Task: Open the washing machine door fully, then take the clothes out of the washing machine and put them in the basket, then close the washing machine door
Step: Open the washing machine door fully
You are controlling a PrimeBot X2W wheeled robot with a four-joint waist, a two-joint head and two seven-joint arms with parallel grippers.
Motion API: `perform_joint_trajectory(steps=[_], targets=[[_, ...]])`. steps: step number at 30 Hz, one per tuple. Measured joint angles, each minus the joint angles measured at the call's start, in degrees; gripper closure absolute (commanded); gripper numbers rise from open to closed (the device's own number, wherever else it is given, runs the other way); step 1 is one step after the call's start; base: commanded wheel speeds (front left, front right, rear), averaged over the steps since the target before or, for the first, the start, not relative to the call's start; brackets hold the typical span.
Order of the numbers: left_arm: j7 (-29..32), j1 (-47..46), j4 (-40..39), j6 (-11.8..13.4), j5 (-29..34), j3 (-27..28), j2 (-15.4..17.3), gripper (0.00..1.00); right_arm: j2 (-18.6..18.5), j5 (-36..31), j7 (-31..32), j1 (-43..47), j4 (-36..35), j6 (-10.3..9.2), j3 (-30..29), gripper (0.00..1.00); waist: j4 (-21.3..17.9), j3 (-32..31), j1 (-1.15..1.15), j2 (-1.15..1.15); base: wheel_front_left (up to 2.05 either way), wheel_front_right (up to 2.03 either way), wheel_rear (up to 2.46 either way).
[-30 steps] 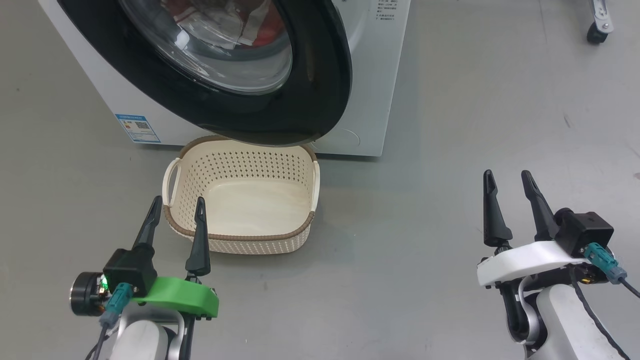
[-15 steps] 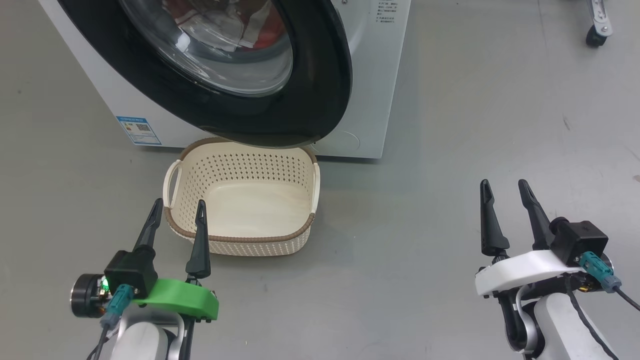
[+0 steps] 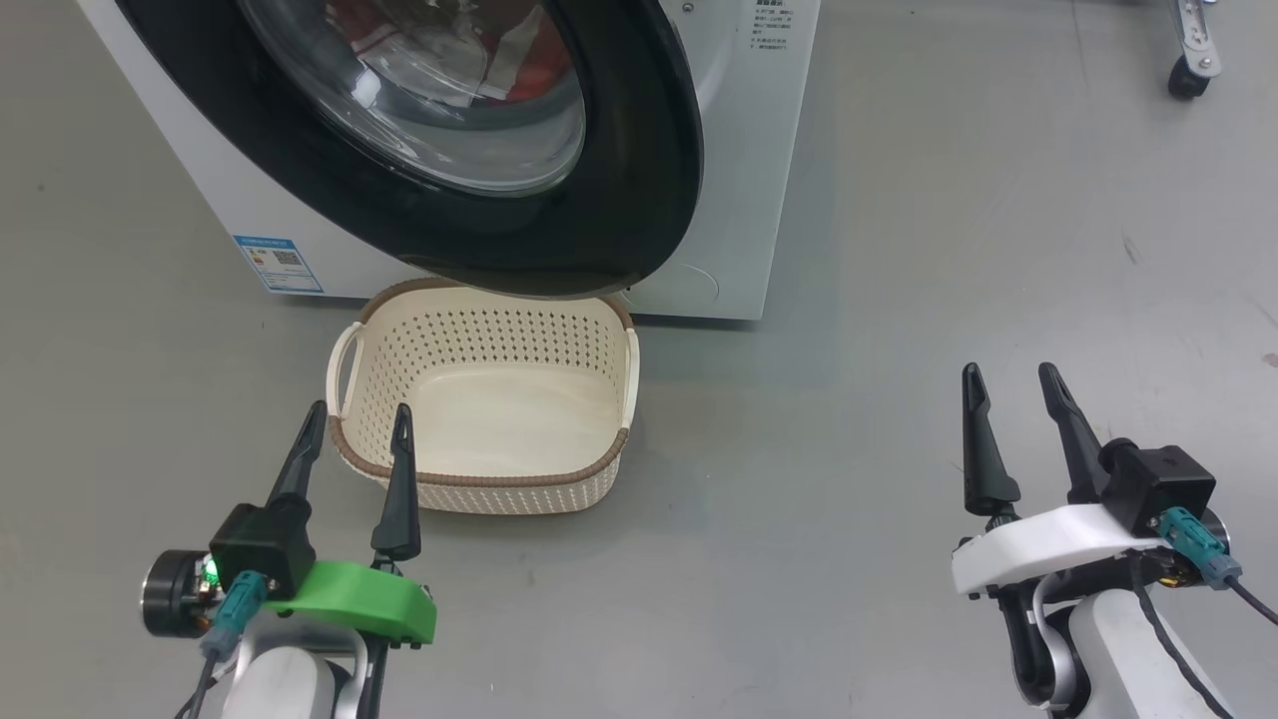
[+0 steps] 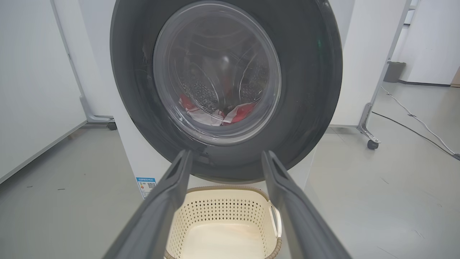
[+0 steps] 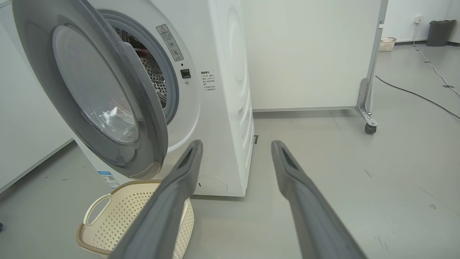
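Observation:
The white washing machine [image 3: 744, 150] stands at the top of the head view. Its door [image 3: 639, 150], black-rimmed with a clear glass bowl, hangs partly ajar over the basket. Red and white clothes [image 4: 230, 113] lie in the drum, seen through the glass. The cream basket [image 3: 489, 399] with a brown rim sits empty on the floor in front of the machine. My left gripper [image 3: 359, 419] is open, low at the basket's near left corner, holding nothing. My right gripper [image 3: 1008, 379] is open over bare floor to the right, well apart from the machine.
Grey floor [image 3: 899, 300] spreads to the right of the machine. A wheeled white partition [image 5: 368, 118] stands behind and right of it, with a cable [image 5: 413, 93] on the floor. A dark bin [image 5: 440, 32] and a small basket [image 5: 387, 43] sit far back.
The whole head view has shifted slightly, so the camera moved. My right gripper has sunk a little lower in the head view. The door and basket keep their places.

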Motion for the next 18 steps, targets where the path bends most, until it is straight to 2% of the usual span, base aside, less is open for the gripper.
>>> perform_joint_trajectory(steps=[18], targets=[[0.0,0.1,-0.2,-0.4,0.0,0.1,0.0,0.00,0.1,-0.7,0.0,0.4,-1.0,0.43,-0.6,0.00,0.3,0.9,0.00,0.00,0.00,0.00,0.00]])
